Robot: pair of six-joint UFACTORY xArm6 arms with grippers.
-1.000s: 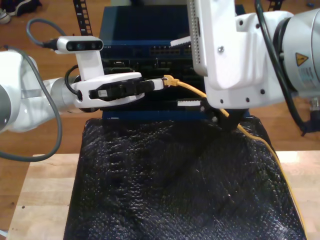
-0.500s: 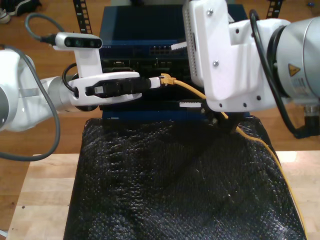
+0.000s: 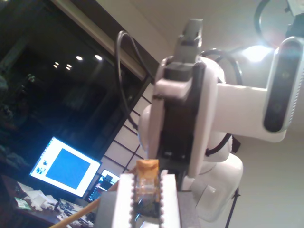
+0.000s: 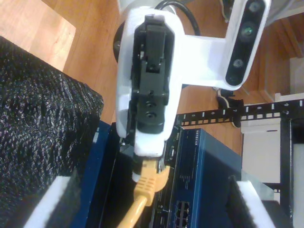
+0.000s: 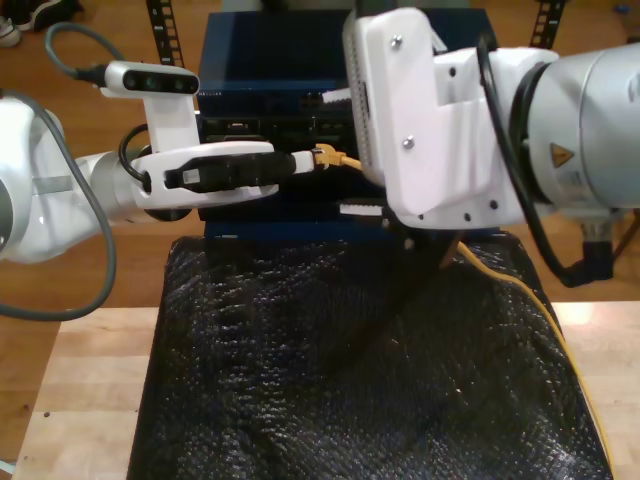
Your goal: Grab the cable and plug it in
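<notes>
My first tool (image 5: 305, 160) is clamped on the cable (image 5: 335, 157) plug just in front of the blue switch (image 5: 270, 60), my second tool (image 5: 350, 150) gapes wide around that cable, blocking the exterior view's right, cable trailing over the black mat (image 5: 350, 370) on the desk (image 5: 80, 380).

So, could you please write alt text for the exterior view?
My first gripper, reaching in from the exterior view's left, holds the yellow cable by its plug end in front of a blue network switch. My second gripper, open, sits on the white arm at the exterior view's right, above a black mat on a wooden table.
</notes>
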